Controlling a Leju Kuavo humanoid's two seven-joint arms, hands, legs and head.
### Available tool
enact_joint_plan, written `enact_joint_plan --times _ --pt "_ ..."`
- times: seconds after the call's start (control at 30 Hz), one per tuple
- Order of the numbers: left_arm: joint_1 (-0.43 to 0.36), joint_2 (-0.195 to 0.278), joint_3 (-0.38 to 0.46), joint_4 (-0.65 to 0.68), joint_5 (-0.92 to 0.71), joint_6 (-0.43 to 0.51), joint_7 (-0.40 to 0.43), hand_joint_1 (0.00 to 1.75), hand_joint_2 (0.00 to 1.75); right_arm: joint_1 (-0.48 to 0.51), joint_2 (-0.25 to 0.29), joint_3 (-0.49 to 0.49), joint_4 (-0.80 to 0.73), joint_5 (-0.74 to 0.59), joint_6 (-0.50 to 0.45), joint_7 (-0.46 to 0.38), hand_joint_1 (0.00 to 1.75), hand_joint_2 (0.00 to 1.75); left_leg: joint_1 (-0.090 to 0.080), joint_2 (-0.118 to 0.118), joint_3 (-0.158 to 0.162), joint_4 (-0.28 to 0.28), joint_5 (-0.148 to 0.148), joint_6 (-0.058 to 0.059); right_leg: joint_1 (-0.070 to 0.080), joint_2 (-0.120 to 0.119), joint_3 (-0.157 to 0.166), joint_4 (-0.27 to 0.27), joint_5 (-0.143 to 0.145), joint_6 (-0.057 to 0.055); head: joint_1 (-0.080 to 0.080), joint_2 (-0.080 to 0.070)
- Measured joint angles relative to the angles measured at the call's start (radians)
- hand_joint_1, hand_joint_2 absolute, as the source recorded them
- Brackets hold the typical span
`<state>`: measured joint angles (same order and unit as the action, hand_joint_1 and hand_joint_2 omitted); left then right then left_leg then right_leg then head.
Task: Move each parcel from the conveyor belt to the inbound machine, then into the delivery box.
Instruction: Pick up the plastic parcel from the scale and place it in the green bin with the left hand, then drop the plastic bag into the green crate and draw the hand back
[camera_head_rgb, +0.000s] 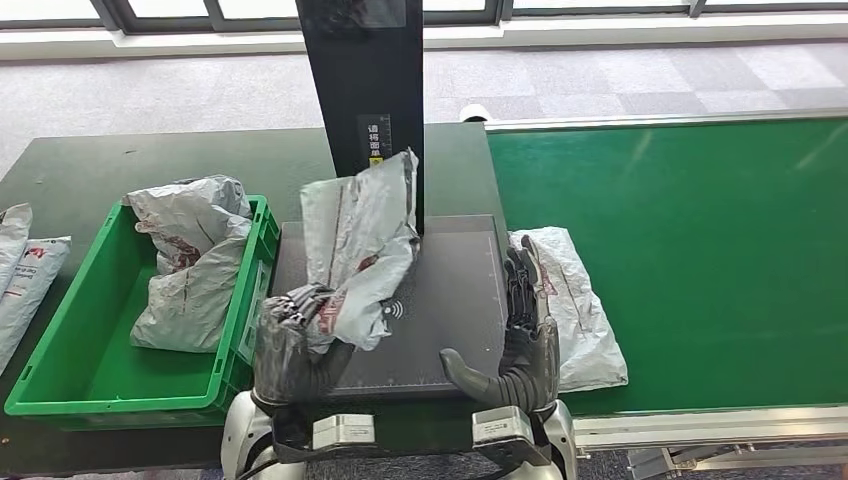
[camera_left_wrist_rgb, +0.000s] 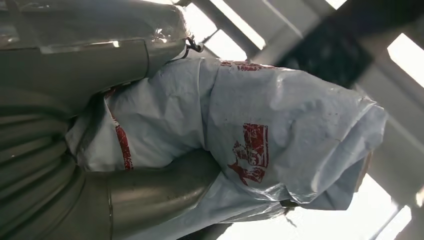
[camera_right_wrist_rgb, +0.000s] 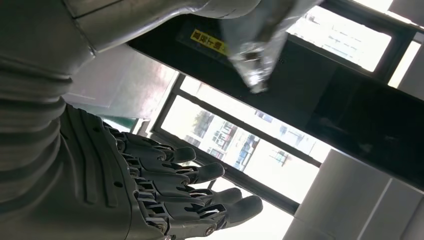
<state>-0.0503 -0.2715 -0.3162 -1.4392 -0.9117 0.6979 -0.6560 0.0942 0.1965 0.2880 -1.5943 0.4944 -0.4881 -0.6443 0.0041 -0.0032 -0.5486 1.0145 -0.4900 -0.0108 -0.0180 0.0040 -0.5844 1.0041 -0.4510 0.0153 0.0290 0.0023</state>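
Parcel (camera_head_rgb: 358, 240) in left hand (camera_head_rgb: 292, 345) above inbound machine (camera_head_rgb: 450, 300) (right hand (camera_head_rgb: 520, 335) spread)

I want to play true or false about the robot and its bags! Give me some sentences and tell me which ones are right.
1. The left hand holds a grey parcel above the black inbound machine. True.
2. The right hand holds a parcel too. False: it is open and holds nothing.
3. The green box already has a parcel in it. True.
4. The green conveyor belt is covered with many parcels. False: one parcel lies at its near left end.
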Motion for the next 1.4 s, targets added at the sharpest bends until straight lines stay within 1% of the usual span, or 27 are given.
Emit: enact_joint_plan --times 0.1,0.2,0.33,0.43,0.53,0.63,0.83,1.13,1.4 --pt "0.006 -0.020 0.102 -0.087 0.132 0.001 -0.035 1.75 1.75 0.003 0.000 0.000 0.000 -0.002 -0.005 -0.001 0.00 1.75 0.000 0.000 0.000 0.000 0.000 0.000 0.000 0.000 0.000 0.000 0.000 0.000 0.000 0.000" --pt "0.010 -0.021 0.186 -0.184 0.260 0.003 -0.039 1.75 1.75 0.006 0.000 0.000 0.000 -0.005 -0.006 -0.004 0.00 1.75 0.001 0.000 0.000 0.000 0.000 0.000 0.001 0.000 0.000 0.000 0.000 0.000 0.000 0.000" --pt "0.005 -0.020 0.338 -0.300 0.443 0.003 -0.042 1.75 1.75 0.007 0.000 0.001 0.000 -0.004 -0.002 -0.003 0.00 1.75 0.002 0.000 0.000 0.000 0.000 0.000 0.001 0.000 0.000 0.000 0.000 -0.001 0.000 0.000" --pt "0.001 -0.014 0.435 -0.339 0.502 0.003 -0.043 1.75 1.75 0.008 0.000 0.004 0.000 -0.004 0.000 -0.001 0.00 1.75 0.002 0.000 0.000 0.000 0.000 0.000 0.001 0.000 0.000 0.000 -0.001 -0.001 0.000 0.000" --pt "-0.004 -0.003 0.497 -0.354 0.515 0.003 -0.044 1.75 1.75 0.008 0.000 0.010 0.000 -0.005 -0.001 -0.001 0.00 1.75 0.002 -0.001 0.000 0.000 0.000 0.000 0.001 0.000 0.000 0.000 -0.001 -0.001 0.000 0.000" --pt "-0.008 0.007 0.537 -0.356 0.515 0.003 -0.044 1.75 1.75 0.011 0.000 0.014 0.000 -0.011 -0.002 -0.004 0.00 1.75 0.002 -0.001 0.000 0.000 0.000 0.000 0.001 0.000 0.000 0.000 -0.001 -0.001 0.000 0.000" --pt "-0.021 0.016 0.583 -0.347 0.479 0.002 -0.044 1.75 1.75 0.013 0.000 0.016 0.000 -0.019 -0.003 -0.016 0.00 1.75 0.001 -0.001 0.000 0.000 0.000 0.000 0.001 0.000 0.000 0.000 -0.001 -0.001 0.000 0.000" --pt "-0.074 0.016 0.653 -0.253 0.396 0.002 -0.044 1.75 1.75 0.017 0.000 0.016 0.000 -0.016 0.000 -0.030 0.00 1.75 0.002 0.000 0.001 0.000 0.000 -0.001 0.001 0.000 0.000 0.000 0.000 -0.001 0.000 0.000" --pt "-0.094 0.019 0.685 -0.221 0.353 0.002 -0.044 1.75 1.75 0.027 0.000 0.016 -0.001 -0.021 -0.002 -0.020 0.00 1.75 0.001 0.000 0.000 0.000 0.000 -0.001 0.001 0.000 0.000 0.000 -0.001 -0.001 0.000 0.000"
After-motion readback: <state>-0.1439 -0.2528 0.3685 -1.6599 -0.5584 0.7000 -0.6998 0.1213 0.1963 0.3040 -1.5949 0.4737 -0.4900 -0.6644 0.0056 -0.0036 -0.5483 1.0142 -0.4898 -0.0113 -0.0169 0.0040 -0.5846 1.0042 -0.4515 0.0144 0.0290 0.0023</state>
